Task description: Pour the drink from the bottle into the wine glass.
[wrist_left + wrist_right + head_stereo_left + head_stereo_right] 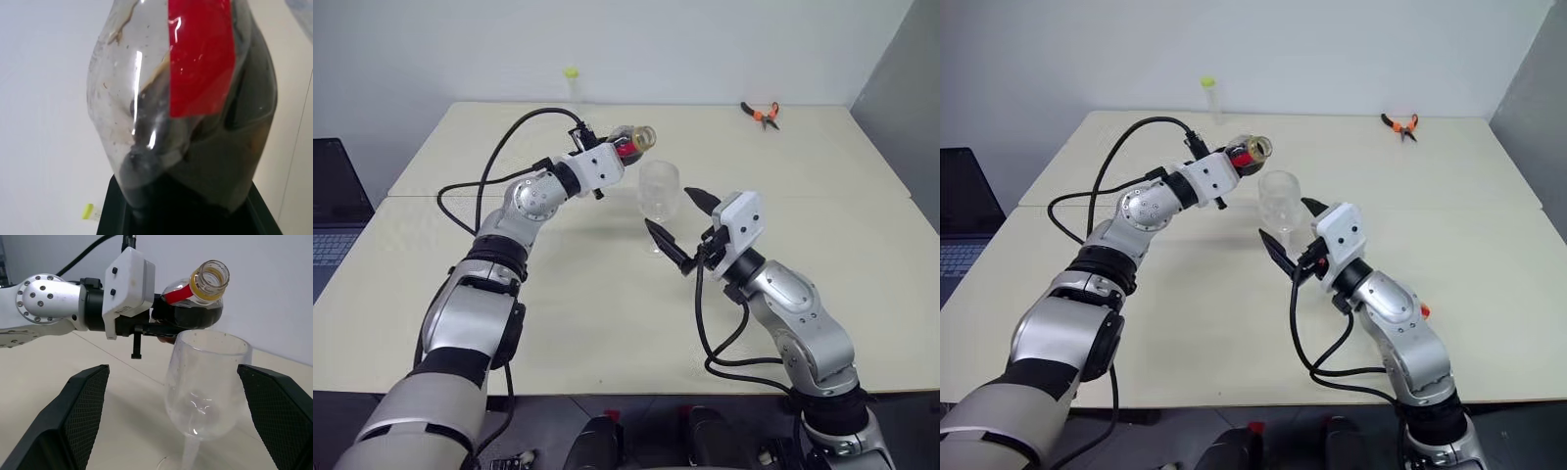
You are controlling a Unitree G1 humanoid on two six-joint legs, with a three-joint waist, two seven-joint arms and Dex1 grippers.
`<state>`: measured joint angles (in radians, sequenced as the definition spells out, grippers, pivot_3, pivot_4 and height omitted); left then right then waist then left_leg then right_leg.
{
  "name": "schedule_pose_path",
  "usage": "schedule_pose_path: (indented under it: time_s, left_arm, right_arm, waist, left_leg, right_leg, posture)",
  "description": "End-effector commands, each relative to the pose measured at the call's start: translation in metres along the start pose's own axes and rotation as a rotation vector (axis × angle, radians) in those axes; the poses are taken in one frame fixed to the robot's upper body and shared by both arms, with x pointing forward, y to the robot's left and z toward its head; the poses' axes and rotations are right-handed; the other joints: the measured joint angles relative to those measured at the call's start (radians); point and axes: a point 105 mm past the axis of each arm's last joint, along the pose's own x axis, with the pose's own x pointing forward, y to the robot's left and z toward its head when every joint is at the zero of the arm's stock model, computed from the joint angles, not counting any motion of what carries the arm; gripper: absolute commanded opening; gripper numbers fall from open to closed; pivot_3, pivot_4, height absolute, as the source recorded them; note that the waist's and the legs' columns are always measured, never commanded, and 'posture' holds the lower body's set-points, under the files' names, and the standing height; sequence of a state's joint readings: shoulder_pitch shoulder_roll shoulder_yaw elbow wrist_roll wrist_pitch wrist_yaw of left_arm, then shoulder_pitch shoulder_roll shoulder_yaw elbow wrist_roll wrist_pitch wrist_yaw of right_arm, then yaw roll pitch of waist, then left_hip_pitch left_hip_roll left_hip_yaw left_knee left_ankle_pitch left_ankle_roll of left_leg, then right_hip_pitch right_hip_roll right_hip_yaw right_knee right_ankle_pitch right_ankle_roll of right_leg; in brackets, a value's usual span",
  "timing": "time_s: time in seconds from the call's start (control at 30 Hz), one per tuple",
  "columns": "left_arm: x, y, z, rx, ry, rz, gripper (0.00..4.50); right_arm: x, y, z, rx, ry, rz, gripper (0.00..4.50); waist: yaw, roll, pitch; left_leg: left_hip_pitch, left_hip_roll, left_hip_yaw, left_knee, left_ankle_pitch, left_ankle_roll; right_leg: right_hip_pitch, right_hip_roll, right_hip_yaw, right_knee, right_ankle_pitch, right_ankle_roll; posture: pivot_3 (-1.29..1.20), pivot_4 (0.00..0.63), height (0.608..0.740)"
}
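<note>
Lying tilted just above the rim of the wine glass, with dark drink pooling low in the bottle and open mouth raised. Being clenched at the body by the left fingers. Flanking the empty glass with the right fingers spread wide, not touching. Risking a splash past the rim onto the surface if tipping too quickly.
</note>
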<state>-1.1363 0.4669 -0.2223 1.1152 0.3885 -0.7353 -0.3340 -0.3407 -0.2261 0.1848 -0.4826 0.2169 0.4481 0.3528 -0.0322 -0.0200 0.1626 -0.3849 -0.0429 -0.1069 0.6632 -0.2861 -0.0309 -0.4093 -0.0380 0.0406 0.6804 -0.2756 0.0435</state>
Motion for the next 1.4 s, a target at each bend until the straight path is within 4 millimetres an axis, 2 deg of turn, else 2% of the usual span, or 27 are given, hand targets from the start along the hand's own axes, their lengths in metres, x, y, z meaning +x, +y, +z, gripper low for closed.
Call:
schedule_pose_path:
  time_s: [0.03,0.73,1.4]
  left_arm:
    - [0.003,0.023,0.014,0.100,-0.050,0.049,0.74]
    - [0.005,0.034,0.023,0.424,-0.067,0.008,0.74]
    - [0.004,0.048,0.025,0.551,-0.071,0.056,0.69]
  right_arm:
    - [0.002,-0.001,0.013,-0.029,-0.051,-0.011,4.50]
    - [0.003,-0.002,0.011,-0.025,-0.046,-0.024,4.50]
    - [0.003,0.000,0.008,-0.021,-0.036,-0.017,4.50]
  waist:
    - [0.000,0.000,0.000]
    - [0.000,0.000,0.000]
    - [-0.001,0.000,0.000]
  left_leg:
    - [0.000,0.000,0.000,0.000,0.000,0.000]
    - [-0.001,0.000,0.000,0.000,0.000,0.000]
    - [-0.001,-0.001,0.001,0.000,0.000,0.000]
  right_leg:
    - [0.000,0.000,0.000,0.000,0.000,0.000]
    - [-0.001,0.000,0.000,0.000,0.000,0.000]
    - [-0.001,0.000,0.000,0.001,0.000,0.000]
  posture:
    - [0.00,0.150,0.740]
    - [0.00,0.150,0.740]
    - [0.00,0.150,0.740]
